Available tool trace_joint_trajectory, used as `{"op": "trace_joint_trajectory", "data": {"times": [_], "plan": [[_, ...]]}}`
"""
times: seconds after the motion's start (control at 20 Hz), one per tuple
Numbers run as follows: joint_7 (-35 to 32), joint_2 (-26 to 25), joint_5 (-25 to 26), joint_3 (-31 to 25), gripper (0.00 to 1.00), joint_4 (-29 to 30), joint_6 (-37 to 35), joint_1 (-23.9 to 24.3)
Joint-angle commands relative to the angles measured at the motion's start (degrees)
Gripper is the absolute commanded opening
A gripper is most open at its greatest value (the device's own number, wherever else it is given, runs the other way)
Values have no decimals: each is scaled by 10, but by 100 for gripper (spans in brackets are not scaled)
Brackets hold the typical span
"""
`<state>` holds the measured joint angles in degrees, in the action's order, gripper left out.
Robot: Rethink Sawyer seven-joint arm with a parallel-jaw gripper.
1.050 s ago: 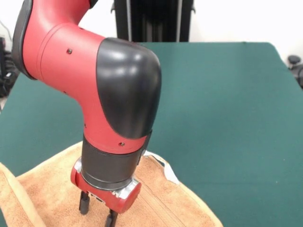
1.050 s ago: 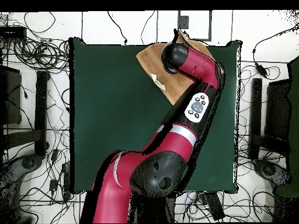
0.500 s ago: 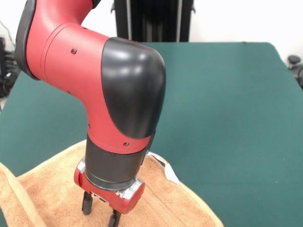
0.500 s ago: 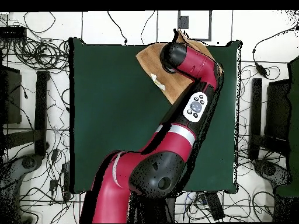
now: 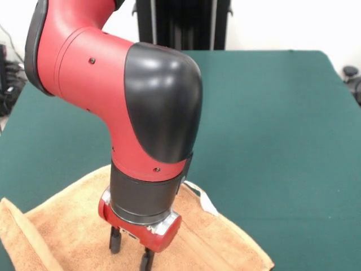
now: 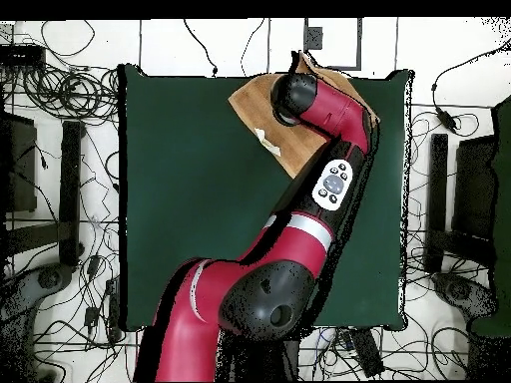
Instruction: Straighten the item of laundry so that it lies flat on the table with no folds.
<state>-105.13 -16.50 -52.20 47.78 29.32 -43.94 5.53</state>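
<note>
The item of laundry [image 5: 67, 226], an orange-tan towel, lies at the table's near edge in the front view. A raised fold [image 5: 20, 240] runs along its left side and a small white tag [image 5: 206, 202] sits on its right edge. My gripper [image 5: 131, 253] points down onto the middle of the towel, open, with towel showing between the two fingers. One fingertip is cut off by the picture's bottom. In the overhead view the arm covers the gripper. There the towel [image 6: 252, 103] lies near the top edge of the table [image 6: 190, 199].
The dark green table [image 5: 271, 124] stretches wide to the right of and behind the towel. My red and black arm [image 6: 334, 185] crosses the table diagonally. Cables and stands lie on the floor around the table.
The arm has shifted a little to the right in the front view, and the towel has slid the same way with it. The finger spacing looks the same.
</note>
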Motion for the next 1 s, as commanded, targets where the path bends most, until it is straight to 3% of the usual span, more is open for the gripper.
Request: {"op": "trace_joint_trajectory", "data": {"times": [0.05, 0.55, 1.0], "plan": [[-163, -64, -3, -107, 100, 24, -238, -45], [-177, -55, 3, -114, 100, 5, -394, -35], [-166, 0, 23, -126, 100, 82, -405, -55]]}}
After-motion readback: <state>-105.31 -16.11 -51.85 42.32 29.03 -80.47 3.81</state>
